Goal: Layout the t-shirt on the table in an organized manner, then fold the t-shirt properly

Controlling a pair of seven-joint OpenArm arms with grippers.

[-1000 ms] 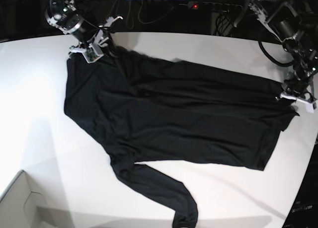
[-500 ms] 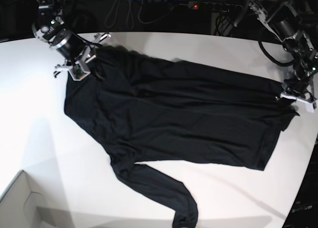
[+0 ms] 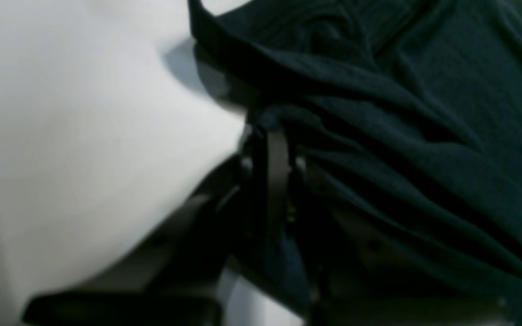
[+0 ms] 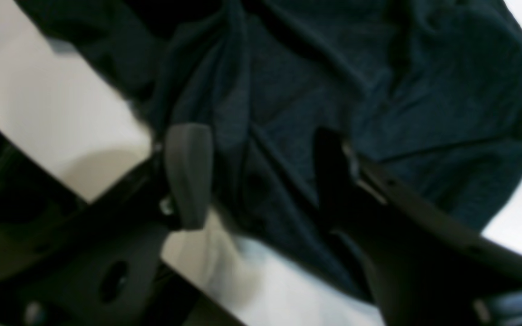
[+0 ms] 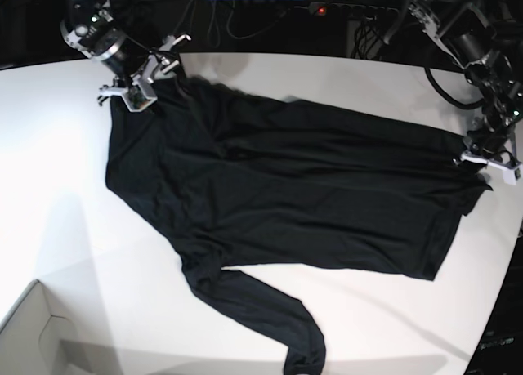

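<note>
Since the earlier frames the right gripper (image 5: 145, 82) had shifted along the shirt's far-left corner and let go; its jaws stood apart over the cloth in its wrist view. The t-shirt (image 5: 286, 187) lay spread flat across the tabletop (image 5: 49, 162), body lengthwise, but one long sleeve (image 5: 261, 310) trailed crooked toward the near edge with its cuff bunched. At the right end, the left gripper (image 5: 484, 156) was clamped on the shirt's edge, jaws together on a pinch of fabric. Judgement: layout mostly done; sleeve to straighten, no fold yet begun.
</note>
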